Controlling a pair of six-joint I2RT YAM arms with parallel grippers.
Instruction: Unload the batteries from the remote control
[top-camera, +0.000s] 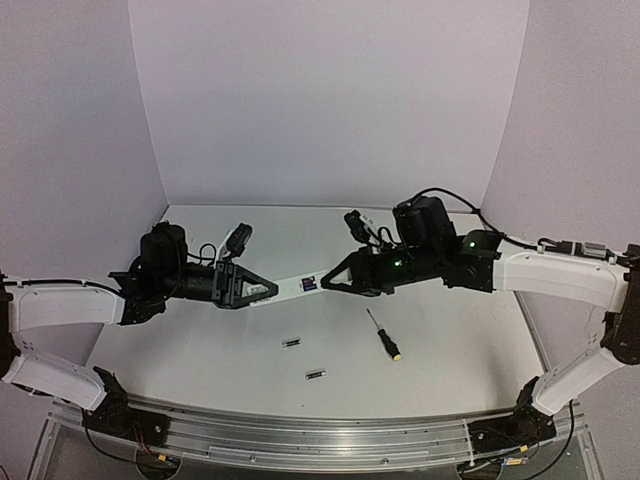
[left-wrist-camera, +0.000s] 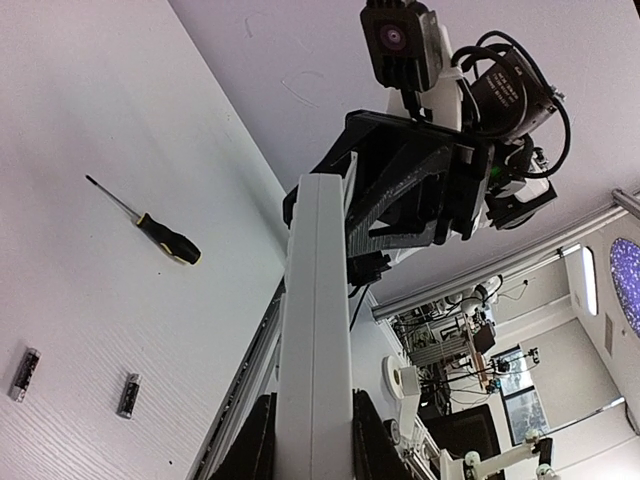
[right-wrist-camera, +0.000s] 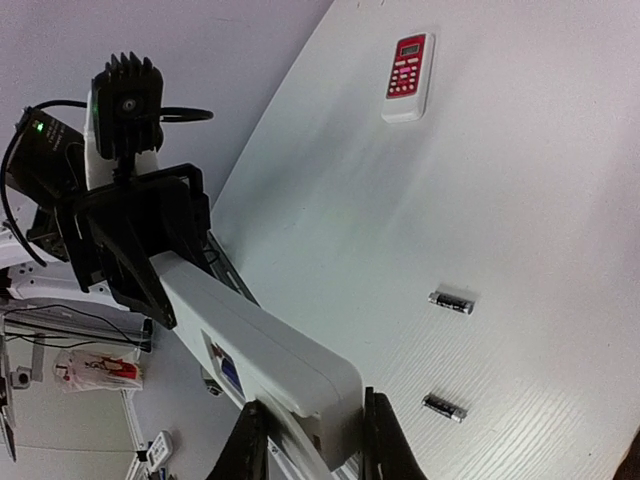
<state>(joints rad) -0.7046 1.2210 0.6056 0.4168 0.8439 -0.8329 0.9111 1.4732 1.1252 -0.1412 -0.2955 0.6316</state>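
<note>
top view, centre of frame: white remote (top-camera: 300, 287) held above the table (top-camera: 450, 340), spanning both arms. left gripper (top-camera: 270, 291) clamped on its left end. right gripper (top-camera: 328, 284) closed on its right end, fingers (right-wrist-camera: 250, 445) against both sides. batteries (top-camera: 291, 343) lie loose on the table, lower centre, second battery (top-camera: 315, 375) lower right of the first, apart. screwdriver (top-camera: 384, 335) to their right.
</note>
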